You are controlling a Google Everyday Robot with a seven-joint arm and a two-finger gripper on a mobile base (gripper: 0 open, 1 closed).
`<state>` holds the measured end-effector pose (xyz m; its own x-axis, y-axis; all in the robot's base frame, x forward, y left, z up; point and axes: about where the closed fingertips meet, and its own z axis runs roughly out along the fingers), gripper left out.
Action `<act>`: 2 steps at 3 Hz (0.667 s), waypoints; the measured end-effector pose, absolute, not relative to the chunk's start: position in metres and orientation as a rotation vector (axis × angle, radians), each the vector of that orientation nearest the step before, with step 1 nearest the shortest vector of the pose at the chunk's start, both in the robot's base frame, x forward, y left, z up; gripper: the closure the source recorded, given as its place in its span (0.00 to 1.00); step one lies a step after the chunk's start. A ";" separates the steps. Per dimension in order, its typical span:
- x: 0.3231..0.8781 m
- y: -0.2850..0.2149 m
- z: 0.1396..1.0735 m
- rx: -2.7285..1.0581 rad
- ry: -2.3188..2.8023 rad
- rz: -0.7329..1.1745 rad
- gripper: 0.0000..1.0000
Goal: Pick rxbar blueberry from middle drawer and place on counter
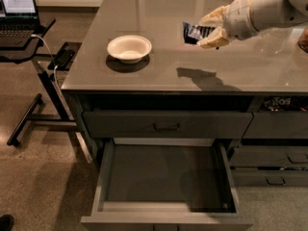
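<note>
My gripper [208, 31] is shut on the rxbar blueberry [195, 32], a dark blue wrapped bar with white print. It holds the bar in the air above the right middle of the grey counter [159, 71], and its shadow falls on the counter below. The middle drawer [163, 177] stands pulled open under the counter, and its flat grey bottom shows nothing in it.
A white bowl [129, 48] sits on the counter to the left of the gripper. A shut drawer with a small handle [166, 126] is above the open one. A black laptop stand with a laptop [19, 18] is at the left. Narrower drawers [272, 153] are at the right.
</note>
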<state>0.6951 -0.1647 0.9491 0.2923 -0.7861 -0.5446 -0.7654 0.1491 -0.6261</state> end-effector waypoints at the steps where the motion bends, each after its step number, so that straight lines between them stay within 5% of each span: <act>1: 0.691 -0.159 0.923 -1.638 1.489 0.007 1.00; 2: 0.689 -0.145 0.901 -1.649 1.498 0.130 1.00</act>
<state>0.6888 -0.1454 0.9008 0.2676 -0.7541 -0.5998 -0.8463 0.1136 -0.5204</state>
